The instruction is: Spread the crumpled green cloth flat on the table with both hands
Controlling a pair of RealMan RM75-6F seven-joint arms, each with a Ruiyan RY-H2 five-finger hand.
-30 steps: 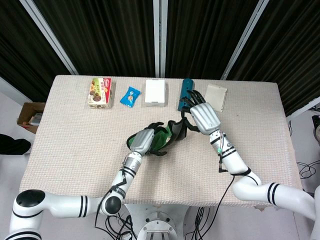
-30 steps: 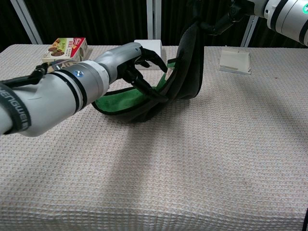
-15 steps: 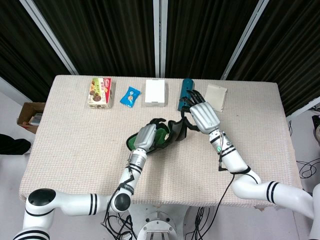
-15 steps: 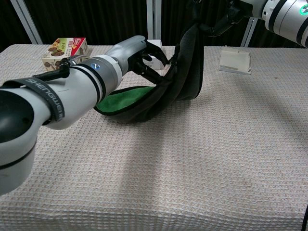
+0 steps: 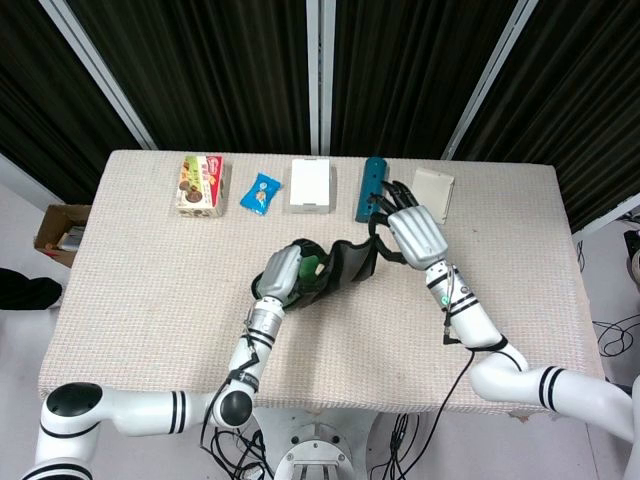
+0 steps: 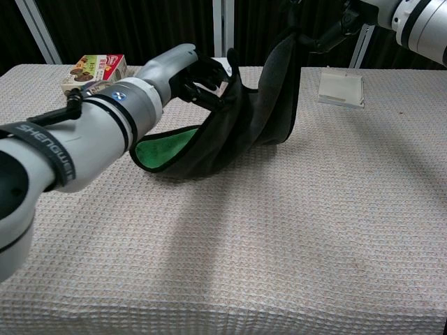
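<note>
The cloth (image 6: 237, 132) is dark on one side and green (image 6: 164, 148) on the other, and hangs in a sagging fold above mid-table. In the head view the cloth (image 5: 345, 268) runs between both hands. My left hand (image 6: 183, 70) grips its near-left edge and holds it off the table; in the head view the left hand (image 5: 281, 272) covers that edge. My right hand (image 5: 414, 227) holds the other end higher up, with the fabric draping down from it. The chest view shows the right hand's fingers (image 6: 327, 35) and forearm at the top edge.
Along the far side of the table (image 5: 150, 300) lie a biscuit box (image 5: 200, 184), a blue snack packet (image 5: 261, 193), a white box (image 5: 311, 185), a teal object (image 5: 370, 185) and a white pad (image 5: 432, 194). A cardboard box (image 5: 62, 228) sits beyond the left edge.
My left hand has taken the cloth's edge and raised it off the table. My right hand stayed almost in place, with the fold between them.
</note>
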